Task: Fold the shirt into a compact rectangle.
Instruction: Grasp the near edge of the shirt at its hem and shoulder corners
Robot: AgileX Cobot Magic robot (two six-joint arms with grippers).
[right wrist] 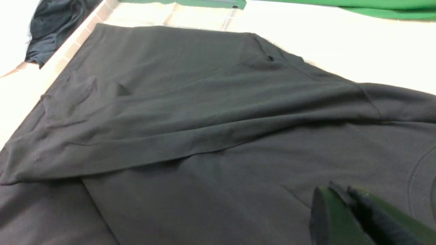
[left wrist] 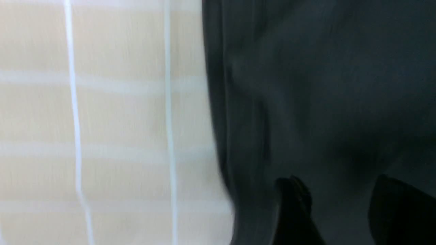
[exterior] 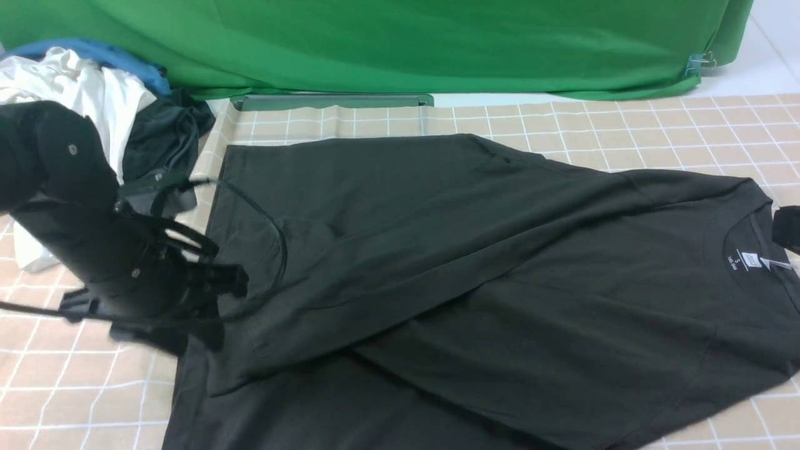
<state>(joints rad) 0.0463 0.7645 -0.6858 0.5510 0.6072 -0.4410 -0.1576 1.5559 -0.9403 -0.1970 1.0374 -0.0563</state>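
Observation:
The black shirt (exterior: 500, 281) lies spread over the checked table, its round collar (exterior: 744, 250) and white label (exterior: 752, 261) to the right. One long sleeve (exterior: 387, 250) is folded slantwise across the body. The logo is hidden. My left gripper (exterior: 231, 281) hovers, blurred, over the shirt's left edge. In the left wrist view this gripper (left wrist: 340, 194) is open, with dark fabric (left wrist: 323, 85) below the gap. My right gripper (right wrist: 344, 197) hangs over the shirt (right wrist: 204, 119) near the collar (right wrist: 414, 183), green-padded fingers (right wrist: 327, 217) together, holding nothing. Only a black bit of it (exterior: 787, 228) shows at the front view's right edge.
A pile of clothes sits at the back left: a white garment (exterior: 81, 87), a dark grey garment (exterior: 162, 137) and something blue (exterior: 94, 50). A green backdrop (exterior: 406, 37) hangs behind, with a green bar (exterior: 331, 101) at its foot. The beige checked tablecloth (exterior: 625, 125) surrounds the shirt.

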